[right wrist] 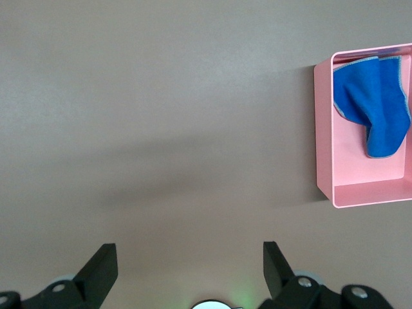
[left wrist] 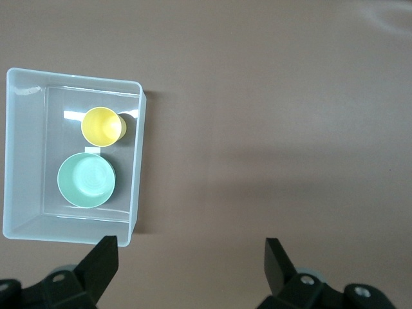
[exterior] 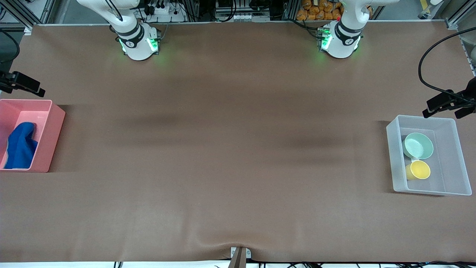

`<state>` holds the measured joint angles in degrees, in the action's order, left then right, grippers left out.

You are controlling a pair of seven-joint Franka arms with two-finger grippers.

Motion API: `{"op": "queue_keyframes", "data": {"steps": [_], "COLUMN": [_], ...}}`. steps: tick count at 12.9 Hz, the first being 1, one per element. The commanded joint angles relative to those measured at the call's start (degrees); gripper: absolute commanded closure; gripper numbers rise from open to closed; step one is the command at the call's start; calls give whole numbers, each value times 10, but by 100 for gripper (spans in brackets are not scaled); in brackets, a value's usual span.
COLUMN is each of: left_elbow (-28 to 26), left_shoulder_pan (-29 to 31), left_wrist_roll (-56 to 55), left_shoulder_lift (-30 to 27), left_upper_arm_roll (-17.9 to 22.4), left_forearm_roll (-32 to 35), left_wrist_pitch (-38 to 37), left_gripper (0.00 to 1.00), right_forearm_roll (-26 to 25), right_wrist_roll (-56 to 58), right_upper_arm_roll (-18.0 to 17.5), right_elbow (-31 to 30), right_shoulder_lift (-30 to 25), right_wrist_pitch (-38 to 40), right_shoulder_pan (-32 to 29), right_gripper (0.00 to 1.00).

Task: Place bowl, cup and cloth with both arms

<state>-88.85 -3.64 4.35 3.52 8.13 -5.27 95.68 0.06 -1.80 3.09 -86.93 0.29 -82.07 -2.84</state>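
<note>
Pink bin (exterior: 55,128) at the right arm's end is seen holding one cloth (exterior: 20,147); a clear bin (exterior: 455,149) at the left arm's end holds one bowl (exterior: 419,145) and one cup (exterior: 420,169), touching. Placement is judged complete. Left claw (left wrist: 192,257) and right claw (right wrist: 190,261) are held wide and empty above bare surface (exterior: 230,149), each bin well apart.

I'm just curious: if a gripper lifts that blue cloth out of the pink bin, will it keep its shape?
Probably not. The cloth lies crumpled and draped against the wall of the pink bin, so it looks soft and would likely hang limp. It seems thin, so probably light, and unlikely to break or roll.
</note>
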Motion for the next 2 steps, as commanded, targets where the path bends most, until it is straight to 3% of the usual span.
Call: {"op": "queue_keyframes", "data": {"steps": [1, 2], "left_elbow": [13, 13], "left_shoulder_pan": [-4, -4], "left_wrist_roll": [0, 0], "left_shoulder_lift": [3, 3], "left_upper_arm_roll": [2, 2], "left_forearm_roll": [9, 10], "left_wrist_pitch": [-14, -14], "left_gripper": [0, 0], "right_forearm_roll": [-7, -7], "right_wrist_roll": [-11, -11], "right_upper_arm_roll": [-1, -1], "right_elbow": [-18, -18], "right_shoulder_lift": [-18, -18], "right_wrist_pitch": [-4, -4], "right_shoulder_pan": [0, 0], "right_gripper": [0, 0]}}
